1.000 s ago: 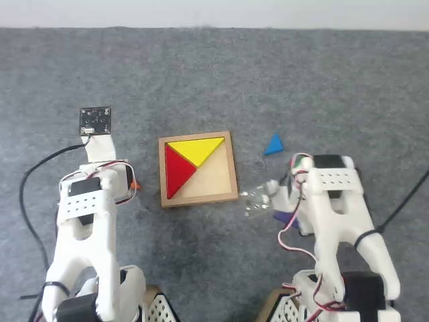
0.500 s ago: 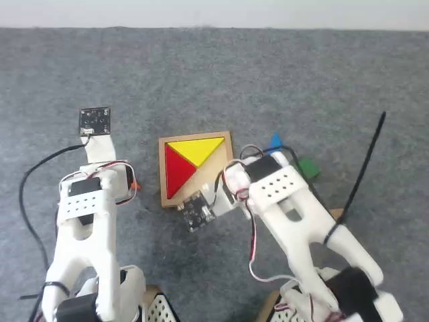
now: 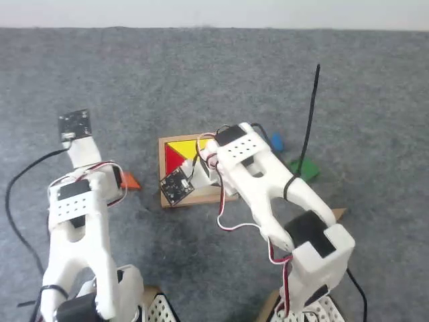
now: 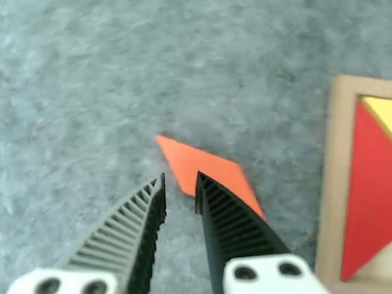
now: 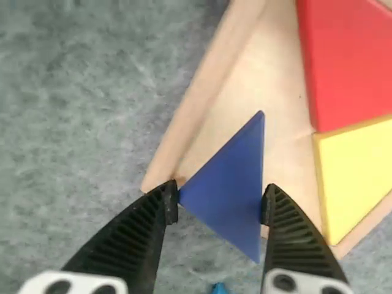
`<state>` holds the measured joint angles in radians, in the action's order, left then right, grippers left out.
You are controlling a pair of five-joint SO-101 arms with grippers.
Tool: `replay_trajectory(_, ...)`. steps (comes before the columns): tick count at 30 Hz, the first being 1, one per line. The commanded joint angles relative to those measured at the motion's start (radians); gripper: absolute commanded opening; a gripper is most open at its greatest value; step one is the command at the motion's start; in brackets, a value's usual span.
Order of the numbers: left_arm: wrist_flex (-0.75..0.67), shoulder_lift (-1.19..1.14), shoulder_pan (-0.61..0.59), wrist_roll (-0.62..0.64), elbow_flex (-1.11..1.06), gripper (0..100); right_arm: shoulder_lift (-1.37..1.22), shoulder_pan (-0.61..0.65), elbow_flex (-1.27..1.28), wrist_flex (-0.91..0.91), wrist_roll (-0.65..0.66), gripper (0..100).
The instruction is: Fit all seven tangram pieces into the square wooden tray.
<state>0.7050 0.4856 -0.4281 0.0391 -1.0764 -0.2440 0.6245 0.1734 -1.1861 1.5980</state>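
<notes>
Here the tray holds a red triangle at nine o'clock and a yellow triangle at twelve. The right tool clamps a dark blue triangle over a tray corner. The left tool, slightly apart, hangs over the orange piece at the tray's nine o'clock.

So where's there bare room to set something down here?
Free: the grey mat beyond the tray, and bare wood beside the red triangle. Crowded: where the right tool holds the dark blue triangle, and by the green piece.
</notes>
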Motion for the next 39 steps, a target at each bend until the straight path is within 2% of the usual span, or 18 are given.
replay_trajectory(1, 0.051, 0.037, -0.032, 0.015, 0.044, 8, 0.005, 0.010, -0.064, -0.008, 0.040, 19.7)
replay_trajectory(9, 0.064, 0.035, -0.063, 0.015, 0.042, 8, -0.054, 0.082, -0.066, -0.007, 0.040, 20.2)
replay_trajectory(14, 0.064, 0.034, -0.035, 0.014, 0.038, 8, -0.084, 0.085, -0.066, 0.030, 0.040, 30.8)
replay_trajectory(16, 0.064, 0.032, -0.025, 0.012, 0.038, 8, -0.081, 0.073, -0.066, 0.035, 0.040, 32.2)
replay_trajectory(20, 0.063, 0.032, -0.023, 0.012, 0.038, 8, -0.079, 0.061, -0.087, 0.022, 0.035, 32.4)
replay_trajectory(25, 0.063, 0.031, -0.021, 0.012, 0.038, 8, -0.074, 0.047, -0.167, -0.088, 0.021, 31.8)
replay_trajectory(28, 0.061, 0.031, -0.021, 0.012, 0.038, 8, -0.035, 0.015, -0.219, -0.162, -0.008, 24.7)
replay_trajectory(31, 0.061, 0.031, -0.020, 0.011, 0.038, 8, 0.021, -0.007, -0.227, -0.209, -0.127, 12.5)
replay_trajectory(35, 0.061, 0.031, -0.020, 0.009, 0.038, 8, 0.038, 0.019, -0.193, -0.211, -0.373, 0.3)
replay_trajectory(39, 0.060, 0.031, -0.020, 0.009, 0.038, 8, 0.027, 0.084, -0.143, -0.030, -0.806, 1.6)
